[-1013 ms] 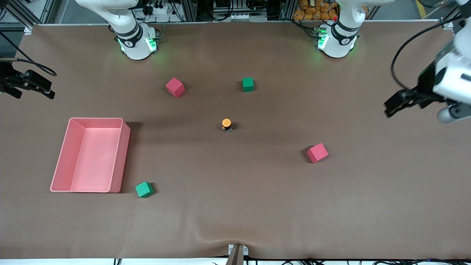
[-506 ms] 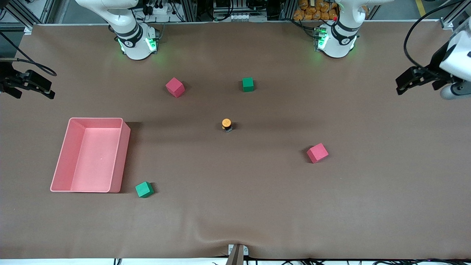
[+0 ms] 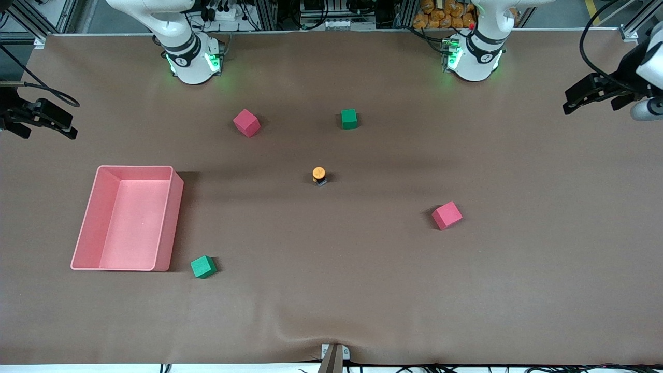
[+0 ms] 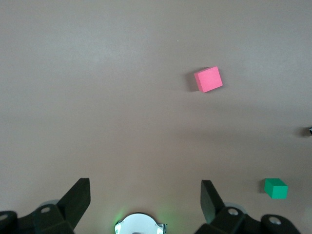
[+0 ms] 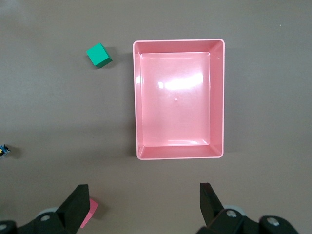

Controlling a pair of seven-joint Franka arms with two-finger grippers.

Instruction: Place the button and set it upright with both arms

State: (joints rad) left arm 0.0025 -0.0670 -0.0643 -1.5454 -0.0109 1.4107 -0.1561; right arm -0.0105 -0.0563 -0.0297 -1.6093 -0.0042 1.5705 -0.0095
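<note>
while both arms hang back at the table's two ends, the brown table [image 3: 362, 290] lies open between them, probably so the middle is in plain sight. the pink bin [image 3: 83, 228] sits toward the right arm's end, empty, directly under the right gripper [image 5: 141, 204], whose fingers are spread wide and grasp nothing. the left gripper [image 3: 582, 98] hovers over the left arm's end, likewise released and empty. four foam cubes are scattered well apart: a red cube [image 3: 447, 215] nearer the camera, another red cube [image 3: 246, 123] and a green cube [image 3: 349, 118] nearer the bases, and a green cube [image 3: 203, 267] just beside the bin's near corner. smallest, the button [image 3: 319, 175] stands mid-table, orange cap up, touched by nothing; it looks upright already, so the task seems done.
</note>
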